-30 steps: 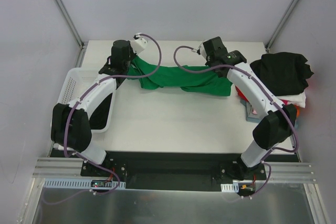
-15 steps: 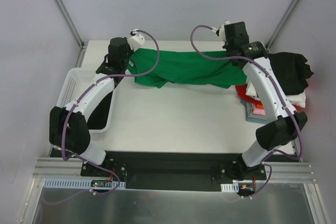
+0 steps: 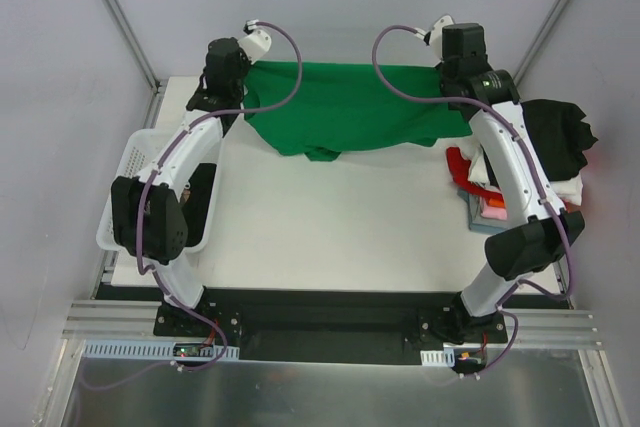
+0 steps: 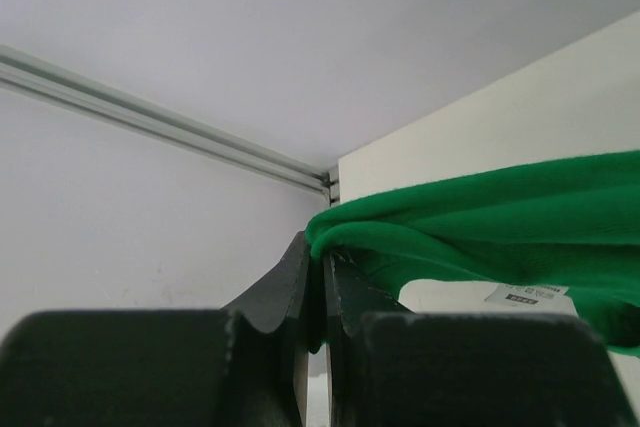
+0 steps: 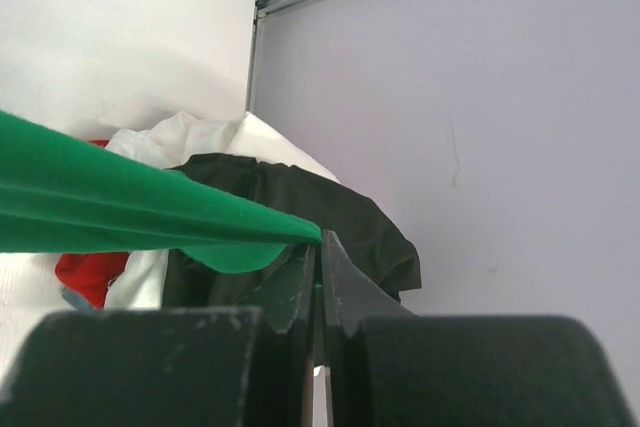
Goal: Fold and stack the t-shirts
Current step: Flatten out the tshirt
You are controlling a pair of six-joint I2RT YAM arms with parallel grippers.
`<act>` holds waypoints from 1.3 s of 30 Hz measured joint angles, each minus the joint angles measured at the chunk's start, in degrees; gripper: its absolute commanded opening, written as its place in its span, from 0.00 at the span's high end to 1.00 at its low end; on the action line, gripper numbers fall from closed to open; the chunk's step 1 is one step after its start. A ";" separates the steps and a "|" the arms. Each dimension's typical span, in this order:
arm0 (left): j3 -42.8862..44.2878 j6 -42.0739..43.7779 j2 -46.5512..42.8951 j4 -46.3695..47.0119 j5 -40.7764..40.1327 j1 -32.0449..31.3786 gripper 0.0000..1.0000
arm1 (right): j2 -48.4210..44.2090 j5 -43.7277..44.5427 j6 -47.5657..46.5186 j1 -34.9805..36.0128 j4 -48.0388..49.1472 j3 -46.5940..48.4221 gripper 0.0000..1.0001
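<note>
Bare white surface [image 3: 340, 227] lies on the near side of the green t-shirt [image 3: 345, 107]. A white mesh basket [image 3: 125, 162] sits nearer than the green t-shirt and to its left, at the surface's left edge. To the right of the green t-shirt is a heap of garments: a black t-shirt [image 3: 555, 137] on top, with white [image 3: 570, 189], red [image 3: 458, 162] and pink [image 3: 492, 210] cloth showing beneath it.

The green t-shirt is spread wide between the two arms over the far part of the surface, its lower edge sagging in the middle. A white label [image 4: 525, 294] shows on its underside.

The left gripper [image 4: 322, 277] is clamped on the green t-shirt's left end, a fold of cloth pinched between closed fingers. The right gripper [image 5: 318, 257] is clamped on its right end in the same way, with the heap seen beyond it.
</note>
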 measured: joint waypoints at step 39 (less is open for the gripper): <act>-14.73 0.79 -13.68 -1.90 0.50 -2.95 1.00 | -11.91 -10.91 12.17 -2.82 -8.24 -18.29 0.99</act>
